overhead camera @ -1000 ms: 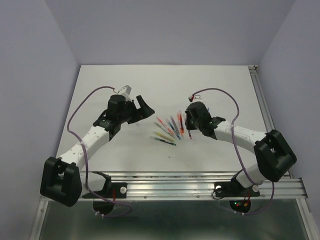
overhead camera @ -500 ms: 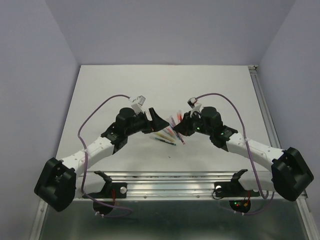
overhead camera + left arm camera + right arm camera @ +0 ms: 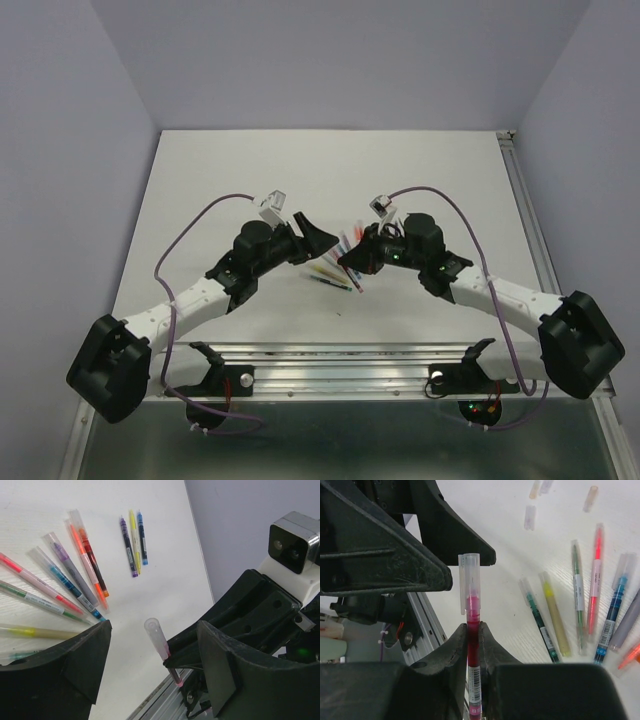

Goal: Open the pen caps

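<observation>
My right gripper (image 3: 474, 630) is shut on a magenta pen (image 3: 474, 647) held slanted above the table. Its clear pen cap (image 3: 469, 582) sticks up past the fingertips, still on the pen. The left gripper (image 3: 154, 636) is open, its two black fingers (image 3: 75, 665) on either side of that cap (image 3: 156, 639) without touching it. In the top view the left gripper (image 3: 318, 238) and right gripper (image 3: 352, 258) meet nose to nose over the table's middle. Several capped pens (image 3: 65, 575) lie fanned out below.
Three uncapped pen bodies, purple, yellow and blue (image 3: 133, 542), lie together farther back. Loose pale caps (image 3: 529, 516) rest on the table on the other side of the fanned pens. An aluminium rail (image 3: 400, 365) runs along the near table edge, and walls close in the sides.
The two arms have swung toward each other. The right gripper brought the magenta pen up and left; the left gripper moved right around its cap, jaws narrowing slightly.
</observation>
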You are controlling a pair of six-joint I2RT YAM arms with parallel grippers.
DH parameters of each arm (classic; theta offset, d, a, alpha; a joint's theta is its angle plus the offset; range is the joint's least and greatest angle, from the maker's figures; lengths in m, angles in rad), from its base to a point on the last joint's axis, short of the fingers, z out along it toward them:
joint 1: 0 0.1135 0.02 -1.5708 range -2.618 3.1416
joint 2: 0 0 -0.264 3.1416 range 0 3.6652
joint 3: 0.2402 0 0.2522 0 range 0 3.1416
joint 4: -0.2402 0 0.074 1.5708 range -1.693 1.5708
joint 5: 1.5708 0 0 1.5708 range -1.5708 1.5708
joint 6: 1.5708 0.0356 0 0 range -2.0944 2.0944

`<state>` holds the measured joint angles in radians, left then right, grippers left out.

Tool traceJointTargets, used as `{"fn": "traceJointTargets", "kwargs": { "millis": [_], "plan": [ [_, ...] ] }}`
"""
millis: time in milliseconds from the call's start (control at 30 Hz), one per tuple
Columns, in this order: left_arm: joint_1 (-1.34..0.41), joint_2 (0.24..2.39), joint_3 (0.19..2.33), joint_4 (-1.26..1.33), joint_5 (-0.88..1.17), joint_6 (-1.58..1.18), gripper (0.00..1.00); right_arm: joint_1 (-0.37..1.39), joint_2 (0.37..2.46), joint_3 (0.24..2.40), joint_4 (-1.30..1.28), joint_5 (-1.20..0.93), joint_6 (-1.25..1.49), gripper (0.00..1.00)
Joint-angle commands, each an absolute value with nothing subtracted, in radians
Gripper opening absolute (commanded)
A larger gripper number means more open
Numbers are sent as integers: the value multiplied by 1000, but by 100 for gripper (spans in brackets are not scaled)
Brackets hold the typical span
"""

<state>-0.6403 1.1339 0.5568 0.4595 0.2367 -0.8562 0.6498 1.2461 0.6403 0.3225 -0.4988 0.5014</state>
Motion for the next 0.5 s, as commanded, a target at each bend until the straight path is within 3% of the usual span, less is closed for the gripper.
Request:
{"fn": "traceJointTargets", "kwargs": {
  "millis": [0,233,400,467],
  "plan": [
    [-647,1131,575,528,201,-874,79,663,1265,630,410,-555,529,4],
    [-650,1144,577,535,204,-890,60,667,1267,621,468,-535,560,4],
    [-657,1144,575,546,216,-890,59,670,1281,624,491,-537,583,4],
    [-658,1144,574,546,218,-891,54,672,1288,629,491,-537,587,4]
  ]
}}
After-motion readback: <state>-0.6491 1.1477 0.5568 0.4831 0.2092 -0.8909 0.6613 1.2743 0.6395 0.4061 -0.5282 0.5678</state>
